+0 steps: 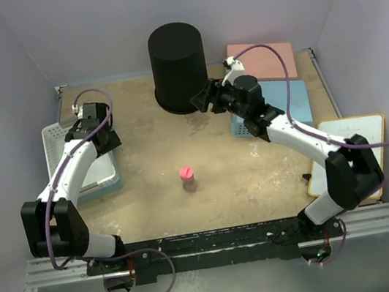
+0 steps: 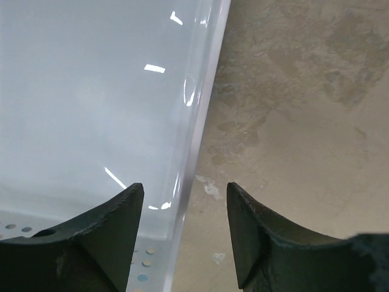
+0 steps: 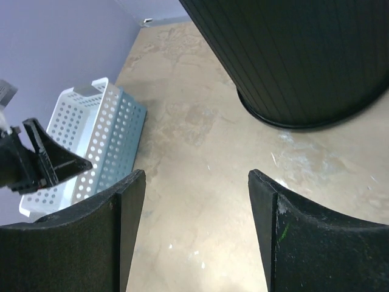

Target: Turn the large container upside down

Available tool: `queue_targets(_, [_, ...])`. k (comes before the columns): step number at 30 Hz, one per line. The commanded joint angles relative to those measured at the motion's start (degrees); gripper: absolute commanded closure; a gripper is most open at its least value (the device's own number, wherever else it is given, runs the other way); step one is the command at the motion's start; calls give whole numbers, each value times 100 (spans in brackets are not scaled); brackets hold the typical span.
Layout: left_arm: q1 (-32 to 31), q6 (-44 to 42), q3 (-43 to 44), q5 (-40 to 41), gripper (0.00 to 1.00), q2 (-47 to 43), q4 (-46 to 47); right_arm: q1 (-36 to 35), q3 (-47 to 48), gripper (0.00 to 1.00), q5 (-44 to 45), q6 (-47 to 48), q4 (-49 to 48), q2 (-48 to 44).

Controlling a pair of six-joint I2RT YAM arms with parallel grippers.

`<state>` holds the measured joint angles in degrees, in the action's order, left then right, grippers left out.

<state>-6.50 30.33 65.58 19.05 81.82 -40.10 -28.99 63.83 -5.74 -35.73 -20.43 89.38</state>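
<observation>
The large container (image 1: 178, 67) is a tall black round bin at the back middle of the table. Its closed end faces up and its wider rolled rim rests on the table. In the right wrist view its ribbed wall and rim (image 3: 304, 67) fill the upper right. My right gripper (image 1: 201, 100) is open and empty just right of the bin's foot, apart from it; in its own view the gripper (image 3: 196, 173) hangs over bare table. My left gripper (image 1: 108, 139) is open and empty at the right edge of the white basket (image 1: 69, 147); it (image 2: 183, 185) straddles the basket's wall (image 2: 194, 121).
The white basket sits in a blue one at the left and also shows in the right wrist view (image 3: 91, 140). A small pink-capped bottle (image 1: 187, 177) stands mid-table. A pink basket (image 1: 269, 56), a blue basket (image 1: 287, 101) and a white board (image 1: 354, 150) lie at the right. Walls enclose three sides.
</observation>
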Motion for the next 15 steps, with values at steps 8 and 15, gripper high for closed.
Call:
queue_targets(8, [7,-260,-1,302,93,191,496,222,-670,32,246,796,745,-899])
queue_targets(15, [9,-387,159,497,62,196,383,245,-570,32,177,821,732,-809])
